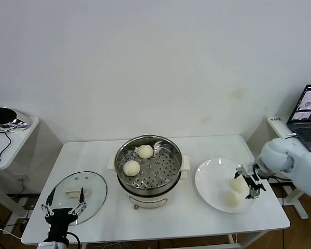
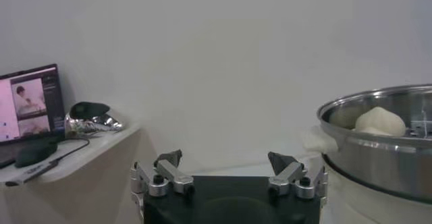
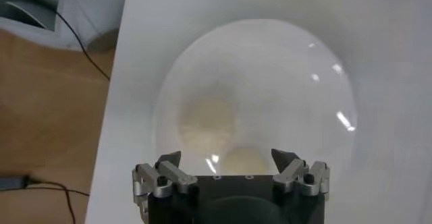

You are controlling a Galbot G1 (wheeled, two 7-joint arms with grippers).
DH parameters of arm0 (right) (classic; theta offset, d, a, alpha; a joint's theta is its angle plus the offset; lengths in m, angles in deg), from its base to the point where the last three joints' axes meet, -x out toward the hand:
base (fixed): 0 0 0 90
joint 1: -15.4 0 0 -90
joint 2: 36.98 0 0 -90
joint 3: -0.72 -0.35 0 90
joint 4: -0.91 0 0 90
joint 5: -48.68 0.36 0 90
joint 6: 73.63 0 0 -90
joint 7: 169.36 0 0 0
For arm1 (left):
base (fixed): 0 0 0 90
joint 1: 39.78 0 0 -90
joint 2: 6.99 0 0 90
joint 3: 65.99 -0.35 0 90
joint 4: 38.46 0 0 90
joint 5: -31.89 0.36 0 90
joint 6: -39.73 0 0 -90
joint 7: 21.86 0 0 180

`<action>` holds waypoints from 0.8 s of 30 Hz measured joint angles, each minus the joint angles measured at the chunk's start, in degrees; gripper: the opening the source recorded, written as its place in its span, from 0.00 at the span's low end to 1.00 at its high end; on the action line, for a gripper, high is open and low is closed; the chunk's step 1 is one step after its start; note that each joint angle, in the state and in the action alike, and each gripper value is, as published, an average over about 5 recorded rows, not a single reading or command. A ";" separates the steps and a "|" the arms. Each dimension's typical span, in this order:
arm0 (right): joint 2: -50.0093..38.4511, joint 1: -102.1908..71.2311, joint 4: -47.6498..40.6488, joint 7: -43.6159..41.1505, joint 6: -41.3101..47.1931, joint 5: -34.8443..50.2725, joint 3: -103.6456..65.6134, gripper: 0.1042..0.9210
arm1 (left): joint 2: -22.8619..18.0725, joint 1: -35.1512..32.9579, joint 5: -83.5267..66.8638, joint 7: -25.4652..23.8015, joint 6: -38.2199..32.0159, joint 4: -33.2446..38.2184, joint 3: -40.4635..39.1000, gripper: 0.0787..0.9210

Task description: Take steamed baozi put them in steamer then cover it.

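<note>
The steel steamer (image 1: 166, 171) stands open at the table's middle with two baozi (image 1: 145, 151) (image 1: 131, 167) on its perforated tray. Two more baozi (image 1: 239, 184) (image 1: 231, 197) lie on the white plate (image 1: 212, 179) at the right. My right gripper (image 1: 250, 181) hangs open just above those two, touching neither; its wrist view shows the baozi (image 3: 206, 121) (image 3: 244, 161) below the right gripper (image 3: 228, 158). The glass cover (image 1: 90, 187) lies flat at the front left. My left gripper (image 1: 64, 207) waits open at the cover's near edge, empty (image 2: 225, 159).
A laptop (image 1: 310, 111) sits on a stand beyond the table's right edge. A low side table (image 1: 15, 135) at the left carries a shiny object (image 1: 5, 118) and cables. The left wrist view catches the steamer's wall (image 2: 385, 151) and one baozi (image 2: 379, 121).
</note>
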 measured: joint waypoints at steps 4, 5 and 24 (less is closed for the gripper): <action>1.26 -2.96 -1.29 0.77 0.17 -0.90 -1.75 0.88 | -0.03 0.00 0.01 0.00 -0.04 0.00 0.12 0.88; 1.61 -3.58 -1.60 0.97 0.24 -1.09 -2.12 0.88 | -0.03 0.00 0.01 0.00 -0.06 -0.01 0.15 0.88; 6.19 -7.74 -5.32 1.74 1.96 -2.87 -5.50 0.64 | -0.05 0.26 -0.15 0.08 -0.21 -0.15 0.37 0.88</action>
